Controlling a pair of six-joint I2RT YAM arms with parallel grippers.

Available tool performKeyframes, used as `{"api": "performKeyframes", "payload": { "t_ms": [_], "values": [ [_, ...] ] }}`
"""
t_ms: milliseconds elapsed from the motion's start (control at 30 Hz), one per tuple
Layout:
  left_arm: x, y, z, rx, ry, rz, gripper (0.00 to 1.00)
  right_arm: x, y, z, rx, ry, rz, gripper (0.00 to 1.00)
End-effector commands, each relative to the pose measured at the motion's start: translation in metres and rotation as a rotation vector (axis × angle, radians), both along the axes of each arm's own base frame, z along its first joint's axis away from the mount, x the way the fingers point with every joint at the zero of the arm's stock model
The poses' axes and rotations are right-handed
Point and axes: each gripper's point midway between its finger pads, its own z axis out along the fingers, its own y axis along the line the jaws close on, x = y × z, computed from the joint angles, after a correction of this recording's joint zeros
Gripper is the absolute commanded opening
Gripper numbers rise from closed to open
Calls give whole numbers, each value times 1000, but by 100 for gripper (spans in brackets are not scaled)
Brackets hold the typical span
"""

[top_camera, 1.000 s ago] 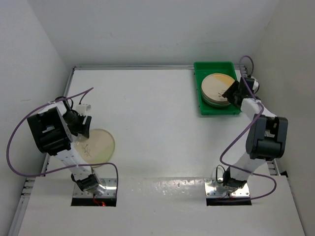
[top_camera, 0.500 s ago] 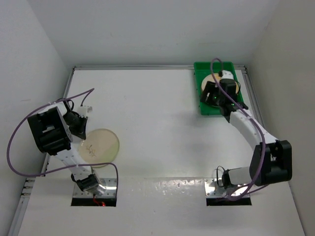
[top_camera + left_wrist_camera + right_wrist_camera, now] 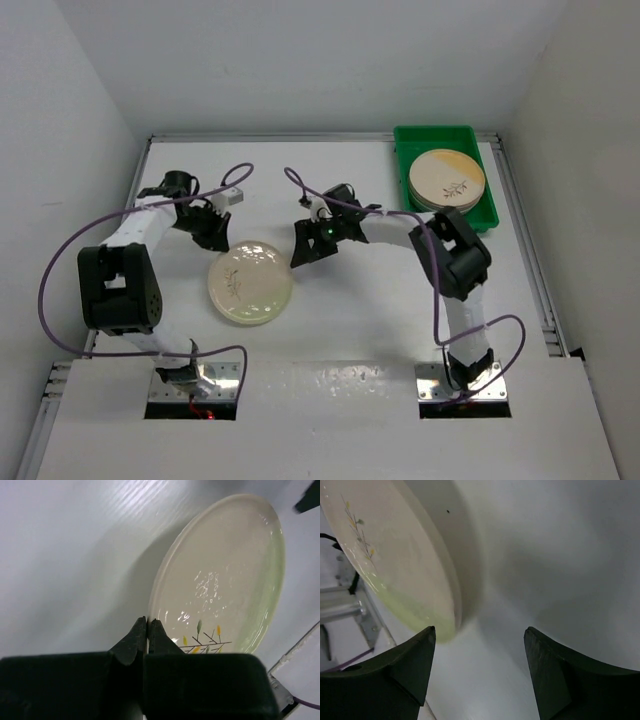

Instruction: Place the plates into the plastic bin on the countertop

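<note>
White countertop [image 3: 357, 152]: the bin [image 3: 425, 220] sits at upper right of the top view with a stack [image 3: 446, 178] inside, and one loose plate [image 3: 250, 283] lies centre-left. The left gripper [image 3: 146, 629] is pinched tight on that plate's rim; the right gripper [image 3: 479, 632] is spread wide just beside its opposite edge, holding nothing. Risk: the thin one-sided pinch may slip on the glazed rim when the plate is lifted, or the right fingers may knock the edge.

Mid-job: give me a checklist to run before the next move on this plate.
1. Left gripper shut on the plate rim: ok.
2. Right gripper open: ok.
3. Right gripper around the plate's edge: not ok, it is apart from it.
4. Plate clear of the countertop: cannot tell.
5. Plastic bin has space atop its stack of plates: ok.
</note>
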Motion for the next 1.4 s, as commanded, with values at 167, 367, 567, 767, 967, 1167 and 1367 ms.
{"api": "performKeyframes", "payload": {
  "t_ms": [167,367,567,767,967,1167,1367],
  "values": [
    [18,-29,15,-61,-101,-45,0,8,41,4,264,138,26,71],
    [22,-34,9,-43,-102,-42,0,-30,67,-19,284,282,90,45],
    [26,-35,8,-29,-106,-38,0,-22,69,-3,342,267,62,0],
    [52,-15,42,-28,-173,82,39,33,38,90,489,131,-78,0],
    [83,23,73,33,-247,245,55,121,-100,182,552,-119,-453,0],
    [79,26,64,51,-226,254,55,157,-273,179,478,-201,-1056,0],
    [77,26,58,51,-207,254,56,164,-387,164,468,-224,-1400,0]
  ]
}}
